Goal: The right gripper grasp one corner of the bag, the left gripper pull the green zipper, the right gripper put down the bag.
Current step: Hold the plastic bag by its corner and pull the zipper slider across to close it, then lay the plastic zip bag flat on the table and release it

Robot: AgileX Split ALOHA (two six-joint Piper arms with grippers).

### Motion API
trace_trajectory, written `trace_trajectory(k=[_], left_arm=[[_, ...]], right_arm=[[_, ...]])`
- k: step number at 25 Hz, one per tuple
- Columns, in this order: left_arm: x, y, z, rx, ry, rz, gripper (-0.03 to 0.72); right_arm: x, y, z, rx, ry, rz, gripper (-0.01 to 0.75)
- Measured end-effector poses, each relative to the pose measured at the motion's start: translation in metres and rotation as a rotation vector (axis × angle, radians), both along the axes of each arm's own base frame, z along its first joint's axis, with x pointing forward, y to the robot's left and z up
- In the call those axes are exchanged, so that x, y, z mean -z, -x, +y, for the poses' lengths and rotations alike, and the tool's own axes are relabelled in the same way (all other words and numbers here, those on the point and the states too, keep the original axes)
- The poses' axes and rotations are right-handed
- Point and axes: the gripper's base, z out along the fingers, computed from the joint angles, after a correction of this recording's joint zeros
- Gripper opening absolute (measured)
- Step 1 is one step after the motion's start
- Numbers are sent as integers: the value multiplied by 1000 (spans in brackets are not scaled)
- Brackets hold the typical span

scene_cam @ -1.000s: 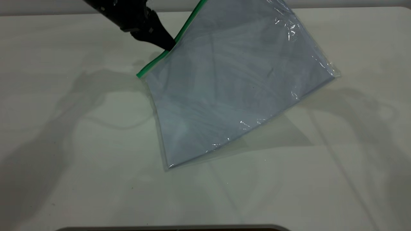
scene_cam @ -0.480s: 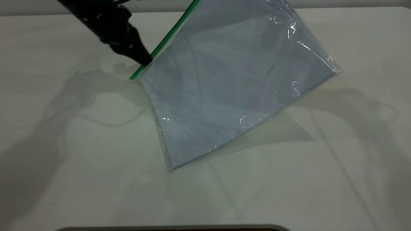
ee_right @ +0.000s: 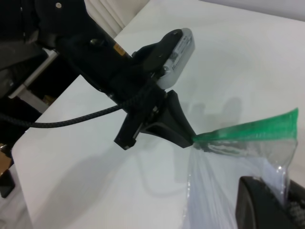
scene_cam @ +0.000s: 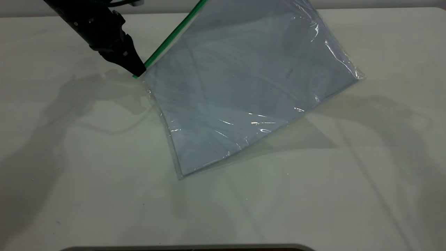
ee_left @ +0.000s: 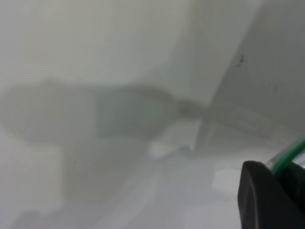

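Observation:
The bag (scene_cam: 244,87) is a clear pouch with pale sheets inside. It hangs tilted, its lowest corner on the white table (scene_cam: 69,174). The green zipper (scene_cam: 170,35) runs along its upper left edge. My left gripper (scene_cam: 137,71) is shut on the zipper's lower end, at the bag's left corner. The left wrist view shows a black finger (ee_left: 262,200) beside the green strip (ee_left: 290,160). My right gripper (ee_right: 286,191) is shut on the bag's upper corner (ee_right: 228,191) and is out of the exterior view. The right wrist view shows the left gripper (ee_right: 183,133) pinching the zipper (ee_right: 257,129).
A dark curved rim (scene_cam: 188,247) lies at the table's near edge. The left arm's body and cable (ee_right: 95,47) stand over the table's far left side. Dark equipment (ee_right: 19,57) sits beyond the table edge there.
My left gripper has slid down and left along the green zipper to its end. The bag's left corner has been drawn left and slightly up.

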Motion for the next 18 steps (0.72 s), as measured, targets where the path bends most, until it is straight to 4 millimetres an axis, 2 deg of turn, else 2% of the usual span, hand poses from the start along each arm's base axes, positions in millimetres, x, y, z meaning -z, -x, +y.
trace_trajectory(k=[4,6,9,11,13,18], left_arm=[[1,-1,1,2,-20,-12,134],[1,-2,3,-9,-38,-15,198],[-13,-4,4,-55,-38,-27,323],[-36,-7,4,-96,-26,-58,402],[-63,-8,3,-119,-11,-92,465],[-131,1,1,-150,40,-137,497]], right_arm=[[1,-2,-2,22,27,-13,37],[1,-4,-5,46,40,-18,37],[7,-7,-8,76,56,-9,37],[19,-8,-8,83,54,21,37],[41,-10,-7,100,51,77,37],[100,-9,5,144,39,214,36]])
